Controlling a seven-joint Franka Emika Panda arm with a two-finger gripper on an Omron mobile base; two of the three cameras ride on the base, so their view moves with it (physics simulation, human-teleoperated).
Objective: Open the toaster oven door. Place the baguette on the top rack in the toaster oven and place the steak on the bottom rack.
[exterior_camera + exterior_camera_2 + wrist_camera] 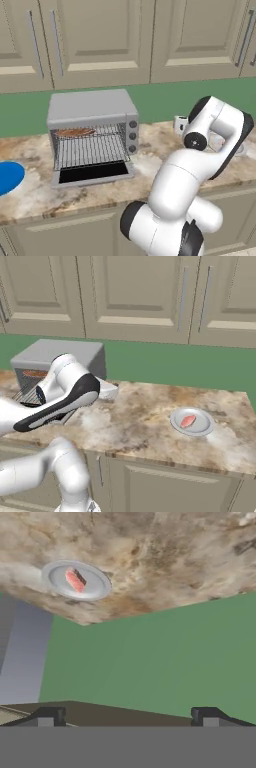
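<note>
- The toaster oven (92,127) is seen on the marbled counter (150,175) with the toaster oven door (92,173) folded down flat in front of it.
- Two wire shelves are counted inside: the top rack (90,134) carries the baguette (75,132), one brown loaf lying towards its left side, while the bottom rack (90,150) is seen bare.
- One steak (188,421) is found (pinkish-red, small) on a single grey plate (205,427) well apart from the oven, far along the counter to the right.
- A blue dish (10,177) is cut off at the left edge of the left base view, and the white gripper hand is half hidden behind the arm.
- In the right base view the oven front is largely blocked by the arm's dark-and-white forearm; the gripper hand there is mostly covered too.
- The hand view is rolled over, so the counter is placed at the top and the green wall below; the steak (75,580) and its plate (97,587) are shown at upper left.
- The fingers (50,716) are spread wide apart at the bottom of the hand view, and nothing is held between them.
</note>
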